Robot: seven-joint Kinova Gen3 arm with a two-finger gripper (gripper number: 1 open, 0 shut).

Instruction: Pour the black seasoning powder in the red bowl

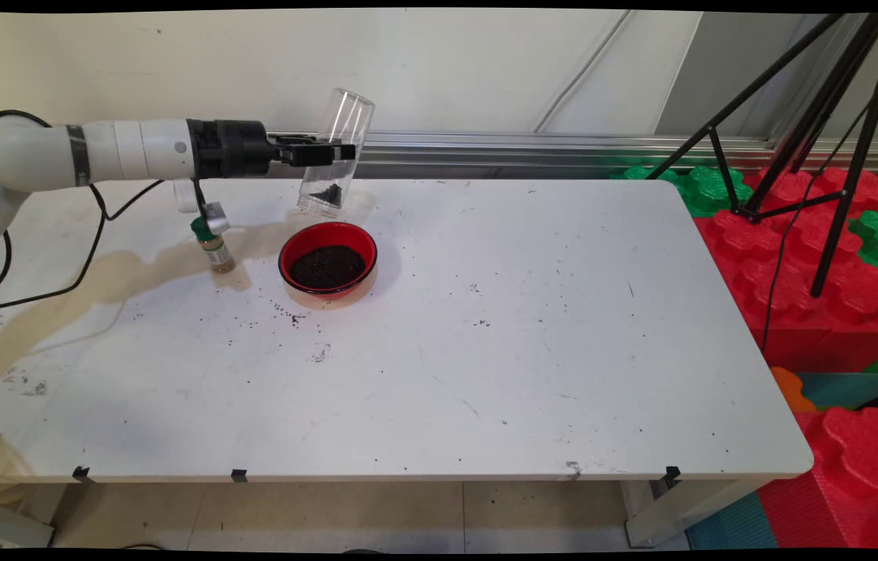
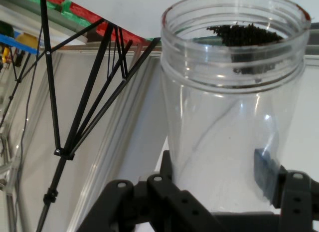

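My gripper (image 1: 332,152) reaches in level from the left and is shut on a clear plastic jar (image 1: 336,152), gripping it about the middle. The jar hangs tilted above the table's far side, just beyond a red bowl (image 1: 327,260) full of dark grains. A small clump of the same grains (image 1: 327,192) sits at the jar's lower end. In the hand view the gripper (image 2: 217,174) clasps the jar (image 2: 224,142) on both sides, and the dark grains (image 2: 244,35) lie at its threaded mouth.
A small spice bottle with a green cap (image 1: 213,245) stands left of the bowl, under the arm's cables. Loose dark crumbs (image 1: 290,315) dot the table (image 1: 485,351) in front of the bowl. A black tripod (image 1: 812,140) and red and green foam blocks (image 1: 820,265) stand to the right.
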